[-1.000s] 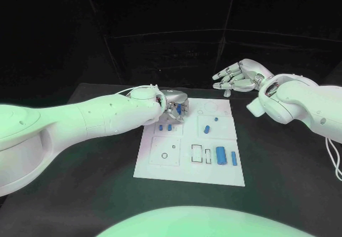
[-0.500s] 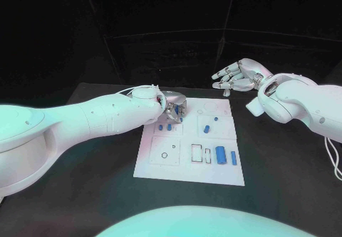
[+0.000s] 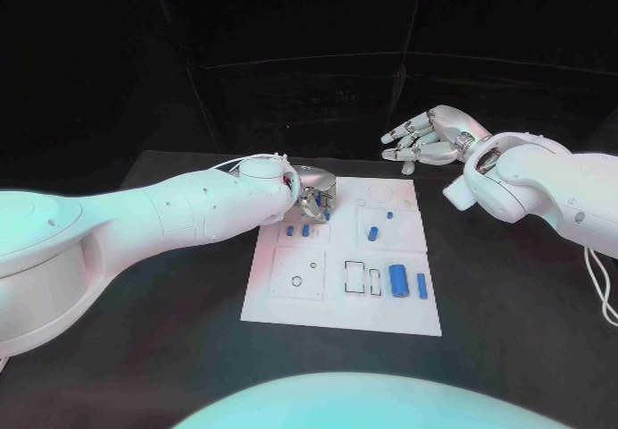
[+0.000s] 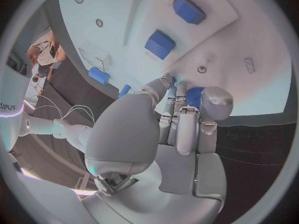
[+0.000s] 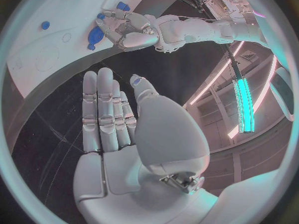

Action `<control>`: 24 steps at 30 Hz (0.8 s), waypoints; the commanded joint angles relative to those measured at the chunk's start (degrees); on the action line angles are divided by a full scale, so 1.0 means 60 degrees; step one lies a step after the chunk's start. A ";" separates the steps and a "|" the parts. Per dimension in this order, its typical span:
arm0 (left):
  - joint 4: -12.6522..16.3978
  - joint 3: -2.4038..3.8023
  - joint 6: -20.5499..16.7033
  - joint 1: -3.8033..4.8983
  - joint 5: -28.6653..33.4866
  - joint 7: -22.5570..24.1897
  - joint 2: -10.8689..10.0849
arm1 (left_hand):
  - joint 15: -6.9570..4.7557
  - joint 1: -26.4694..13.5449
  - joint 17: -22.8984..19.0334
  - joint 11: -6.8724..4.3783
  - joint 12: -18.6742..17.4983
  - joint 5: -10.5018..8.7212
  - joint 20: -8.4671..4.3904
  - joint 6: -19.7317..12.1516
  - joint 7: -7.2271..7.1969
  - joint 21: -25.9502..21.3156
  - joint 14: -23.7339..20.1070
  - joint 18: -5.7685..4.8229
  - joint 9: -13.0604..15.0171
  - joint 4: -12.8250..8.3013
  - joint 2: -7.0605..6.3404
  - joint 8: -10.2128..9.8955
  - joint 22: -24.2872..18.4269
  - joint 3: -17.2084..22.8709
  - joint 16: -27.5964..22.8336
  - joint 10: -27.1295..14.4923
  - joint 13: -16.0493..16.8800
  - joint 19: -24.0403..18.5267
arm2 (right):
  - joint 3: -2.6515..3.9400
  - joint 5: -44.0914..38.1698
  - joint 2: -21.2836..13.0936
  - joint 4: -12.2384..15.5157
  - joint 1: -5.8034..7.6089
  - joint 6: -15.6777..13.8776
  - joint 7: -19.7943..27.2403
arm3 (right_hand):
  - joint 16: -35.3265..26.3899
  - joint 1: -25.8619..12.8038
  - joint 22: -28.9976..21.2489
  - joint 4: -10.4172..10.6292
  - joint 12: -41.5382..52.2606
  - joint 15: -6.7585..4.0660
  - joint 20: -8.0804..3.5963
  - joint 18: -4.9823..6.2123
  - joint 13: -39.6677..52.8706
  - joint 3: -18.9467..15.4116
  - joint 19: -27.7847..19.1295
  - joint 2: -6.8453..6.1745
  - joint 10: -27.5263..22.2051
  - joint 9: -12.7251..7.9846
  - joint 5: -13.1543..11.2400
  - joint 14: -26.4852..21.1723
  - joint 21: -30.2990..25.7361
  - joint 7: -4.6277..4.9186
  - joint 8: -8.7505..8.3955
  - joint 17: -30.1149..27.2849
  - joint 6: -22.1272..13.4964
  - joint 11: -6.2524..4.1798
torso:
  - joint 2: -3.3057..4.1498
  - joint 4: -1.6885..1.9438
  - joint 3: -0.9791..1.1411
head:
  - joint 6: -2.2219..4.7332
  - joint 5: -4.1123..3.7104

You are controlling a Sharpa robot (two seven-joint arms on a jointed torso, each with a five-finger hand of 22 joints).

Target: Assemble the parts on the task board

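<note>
The white task board [image 3: 338, 306] lies in the middle of the black table. My left hand [image 3: 313, 191] hangs over its far left corner and pinches a small blue part [image 4: 194, 95] between thumb and fingers [image 4: 177, 115]. The same hand [image 5: 129, 32] and the blue part [image 5: 96, 35] appear in the right wrist view. On the board lie two small blue parts [image 3: 299, 231], a blue part [image 3: 373, 234], a tiny one [image 3: 390, 214], a blue cylinder [image 3: 399, 280] and a thin blue bar [image 3: 421, 286]. My right hand [image 3: 425, 139] floats beyond the board's far right corner, fingers apart, holding nothing.
Outlined slots [image 3: 357, 276] and a round hole [image 3: 297, 281] mark the board's near half. Black table [image 3: 168, 313] surrounds the board on all sides. A dark curtain stands behind the table.
</note>
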 commanded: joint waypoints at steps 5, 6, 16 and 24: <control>-0.0020 -0.0030 0.0254 -0.0090 -0.0079 0.0295 0.0032 | -0.0074 -0.0076 -0.0025 0.0005 -0.0072 0.0029 0.0004 0.0081 -0.0002 0.0088 0.0325 -0.0185 -0.0016 0.0004 0.0046 -0.0072 0.0070 0.0075 0.0055 0.0099 -0.0005 0.0072 | 0.0007 0.0027 0.0020 0.0004 0.0017 -0.0041 0.0084 | -0.0029 0.0014 -0.0013 0.0011 -0.0030 0.0021 -0.0011 0.0038 -0.0009 0.0056 0.0041 0.0006 -0.0019 -0.0003 0.0042 0.0035 -0.0052 0.0036 -0.0027 0.0014 -0.0001 -0.0001 | -0.0001 0.0003 0.0002 | -0.0014 -0.0003; -0.0023 -0.0030 0.0248 -0.0093 -0.0079 0.0308 0.0035 | -0.0074 -0.0076 -0.0025 0.0005 -0.0072 0.0029 0.0004 0.0081 -0.0002 0.0088 0.0325 -0.0185 -0.0016 0.0004 0.0046 -0.0072 0.0070 0.0075 0.0055 0.0099 -0.0005 0.0072 | 0.0007 0.0027 0.0021 0.0005 0.0017 -0.0040 0.0084 | -0.0029 0.0014 -0.0013 0.0011 -0.0030 0.0021 -0.0011 0.0038 -0.0009 0.0056 0.0041 0.0006 -0.0019 -0.0003 0.0042 0.0035 -0.0052 0.0036 -0.0027 0.0014 -0.0001 -0.0001 | 0.0000 0.0003 0.0007 | -0.0016 -0.0001; -0.0051 -0.0029 -0.0189 -0.0107 0.0156 0.0372 0.0002 | -0.0123 0.0128 -0.0051 -0.0035 -0.0227 0.0020 -0.0031 0.0302 0.0008 0.0294 0.0335 -0.0227 -0.0021 -0.0188 0.0286 -0.0114 0.0305 0.0566 0.0068 0.0411 0.0015 0.0135 | 0.0007 0.0027 0.0021 0.0011 0.0017 -0.0037 0.0087 | -0.0029 0.0014 -0.0013 0.0011 -0.0030 0.0021 -0.0011 0.0038 -0.0009 0.0056 0.0041 0.0006 -0.0019 -0.0003 0.0042 0.0035 -0.0052 0.0036 -0.0027 0.0014 -0.0001 -0.0001 | -0.0004 0.0006 0.0011 | 0.0012 -0.0007; 0.0074 -0.0023 -0.0964 -0.0112 0.0351 0.0575 -0.0178 | -0.0144 0.0258 -0.0085 -0.0063 -0.0392 -0.0057 -0.0067 0.0534 0.0032 0.0520 0.0340 -0.0274 -0.0006 -0.0515 0.0345 -0.0140 0.0552 0.1051 0.0074 0.0734 0.0042 0.0208 | 0.0007 0.0027 0.0014 0.0012 0.0017 -0.0034 0.0090 | -0.0036 0.0012 -0.0013 0.0020 -0.0028 0.0023 -0.0011 0.0037 -0.0017 0.0074 0.0042 0.0016 -0.0019 -0.0002 0.0045 0.0036 -0.0055 0.0038 -0.0025 0.0019 -0.0001 0.0001 | -0.0007 0.0009 0.0005 | 0.0035 -0.0018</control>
